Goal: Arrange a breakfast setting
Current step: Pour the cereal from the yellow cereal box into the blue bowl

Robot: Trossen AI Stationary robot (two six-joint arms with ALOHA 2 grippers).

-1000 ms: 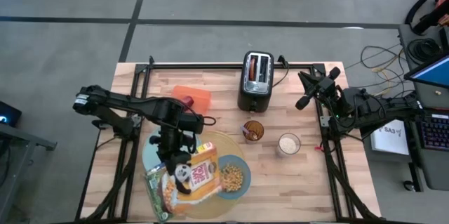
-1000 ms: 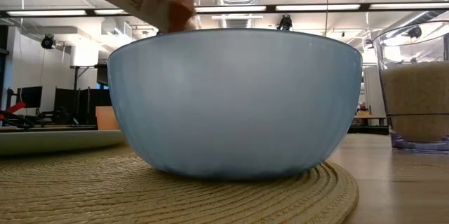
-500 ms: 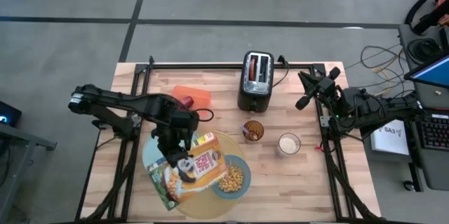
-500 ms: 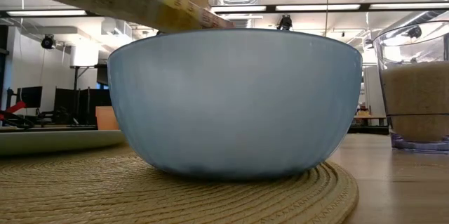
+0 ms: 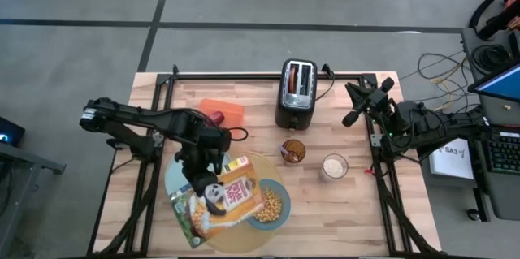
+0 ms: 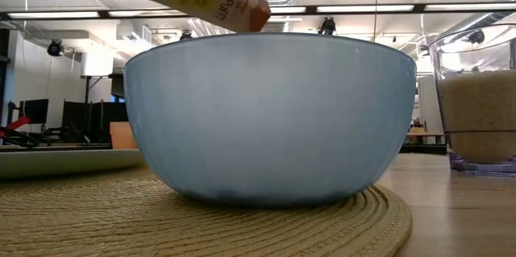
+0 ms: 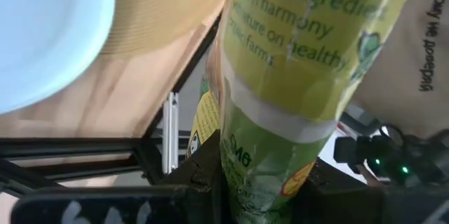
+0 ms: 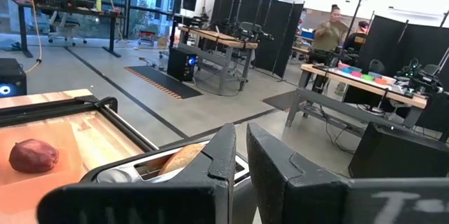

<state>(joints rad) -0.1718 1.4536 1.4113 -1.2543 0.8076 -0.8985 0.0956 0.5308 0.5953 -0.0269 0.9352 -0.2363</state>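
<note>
My left gripper (image 5: 206,179) is shut on a yellow and orange cereal box (image 5: 219,202), held tilted above the round tan placemat (image 5: 244,241). The box's top corner (image 6: 242,7) hangs over the rim of the blue bowl (image 5: 270,204), which holds yellow cereal. The pale blue plate (image 5: 173,176) lies on the mat's left part, mostly under the arm and box. The red apple (image 5: 217,117) rests on an orange board (image 5: 231,111). A bagel slice (image 8: 184,157) sticks up from the black toaster (image 5: 296,92). My right gripper (image 8: 240,164) is shut and empty, raised at the table's right edge. The spoon's handle sticks out of the small cup. My left gripper pinches the cereal box between its two fingers across the narrow green and yellow side panel (image 7: 259,161), toward the box's lower end. The fingers come from above and the table's far left. The box is lifted clear and tilted, its top end toward the bowl.
A small cup of brown food (image 5: 292,151) and a glass of pale drink (image 5: 334,166) stand right of the placemat. The toaster stands at the far middle. The table's metal frame rails (image 5: 162,88) run along the edges.
My left gripper has swung the cereal box a little toward the table's far side. The box's top corner has moved farther over the bowl's rim, levelled out for a moment, then tipped down again.
</note>
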